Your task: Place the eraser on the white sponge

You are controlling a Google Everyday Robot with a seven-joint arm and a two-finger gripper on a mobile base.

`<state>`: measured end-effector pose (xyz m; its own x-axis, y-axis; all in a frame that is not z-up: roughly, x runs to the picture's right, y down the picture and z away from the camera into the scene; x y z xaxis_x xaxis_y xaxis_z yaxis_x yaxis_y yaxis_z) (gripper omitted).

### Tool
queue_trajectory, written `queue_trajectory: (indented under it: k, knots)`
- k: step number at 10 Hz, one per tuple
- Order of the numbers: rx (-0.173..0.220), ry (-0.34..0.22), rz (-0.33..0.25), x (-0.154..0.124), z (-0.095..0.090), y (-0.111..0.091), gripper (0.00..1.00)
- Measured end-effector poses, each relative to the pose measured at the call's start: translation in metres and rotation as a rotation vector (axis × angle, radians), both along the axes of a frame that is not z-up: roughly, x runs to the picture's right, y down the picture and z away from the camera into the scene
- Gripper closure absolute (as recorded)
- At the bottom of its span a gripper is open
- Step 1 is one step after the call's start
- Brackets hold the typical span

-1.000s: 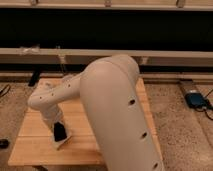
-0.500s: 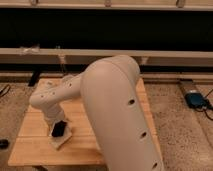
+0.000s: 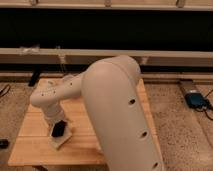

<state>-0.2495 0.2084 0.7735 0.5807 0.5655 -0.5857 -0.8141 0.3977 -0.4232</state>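
Note:
The eraser (image 3: 58,130), a small black block, is at the tip of my arm over the front left part of the wooden table (image 3: 35,127). Right under it lies the white sponge (image 3: 62,142), a pale flat block whose front corner shows. The eraser looks as if it rests on or just above the sponge; I cannot tell which. My gripper (image 3: 57,125) is at the eraser, mostly hidden by the white wrist. The big white arm (image 3: 120,110) fills the middle of the view and hides the table's centre.
A translucent cup (image 3: 62,62) stands at the table's far edge. A long ledge (image 3: 165,55) and a dark wall run behind. A blue device (image 3: 196,100) lies on the floor at the right, and a dark object (image 3: 3,143) at the left.
The wrist with the black eraser has shifted only slightly over the sponge. Nothing else has moved.

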Motion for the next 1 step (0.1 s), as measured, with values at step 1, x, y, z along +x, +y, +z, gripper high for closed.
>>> queue_trajectory:
  k: [1]
  knots:
    - [0.0,0.0,0.0,-0.0003,-0.0001,0.0,0.2]
